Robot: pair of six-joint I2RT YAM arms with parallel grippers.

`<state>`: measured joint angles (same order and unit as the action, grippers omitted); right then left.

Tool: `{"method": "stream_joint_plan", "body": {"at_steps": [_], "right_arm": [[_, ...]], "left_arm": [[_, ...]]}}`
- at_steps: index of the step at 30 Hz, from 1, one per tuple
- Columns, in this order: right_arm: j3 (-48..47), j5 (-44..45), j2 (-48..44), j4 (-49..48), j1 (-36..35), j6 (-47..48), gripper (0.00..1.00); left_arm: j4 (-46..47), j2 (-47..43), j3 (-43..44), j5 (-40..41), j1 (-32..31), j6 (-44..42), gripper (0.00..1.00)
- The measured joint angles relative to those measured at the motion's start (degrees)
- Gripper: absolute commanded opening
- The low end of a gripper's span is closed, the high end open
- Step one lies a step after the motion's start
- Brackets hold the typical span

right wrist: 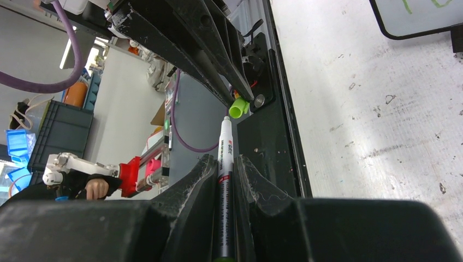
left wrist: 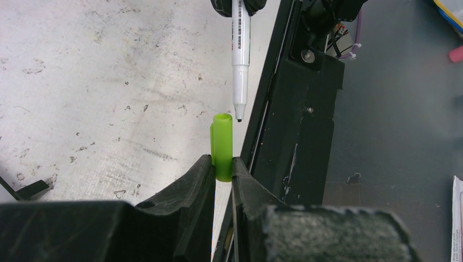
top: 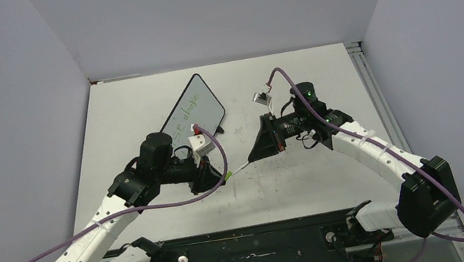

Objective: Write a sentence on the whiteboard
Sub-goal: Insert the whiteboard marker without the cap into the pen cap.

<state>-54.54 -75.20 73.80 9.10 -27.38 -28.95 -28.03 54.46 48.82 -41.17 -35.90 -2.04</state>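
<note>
The whiteboard [top: 193,114] lies at the back left of the table with the green sentence [top: 183,114] on it; a corner of it shows in the right wrist view [right wrist: 415,19]. My left gripper [top: 222,177] is shut on the green marker cap [left wrist: 222,144], open end up. My right gripper [top: 262,152] is shut on the white marker [right wrist: 225,180], also seen in the left wrist view [left wrist: 240,49]. The marker tip points at the cap [right wrist: 238,107] and stands just beside its opening, a small gap between them.
The scuffed white tabletop [top: 306,175] ends at a black rail [top: 254,247] along the near edge. Purple cables [top: 157,206] loop from both arms. Grey walls close in the back and sides.
</note>
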Motion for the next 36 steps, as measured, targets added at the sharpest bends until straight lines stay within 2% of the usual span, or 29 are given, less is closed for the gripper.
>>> {"method": "stream_joint_plan", "body": {"at_steps": [36], "right_arm": [[-0.3,0.2,-0.1,-2.1,1.0,-1.3,0.07]], "left_arm": [[0.0,0.0,0.0,0.0,0.0,0.0,0.0]]}}
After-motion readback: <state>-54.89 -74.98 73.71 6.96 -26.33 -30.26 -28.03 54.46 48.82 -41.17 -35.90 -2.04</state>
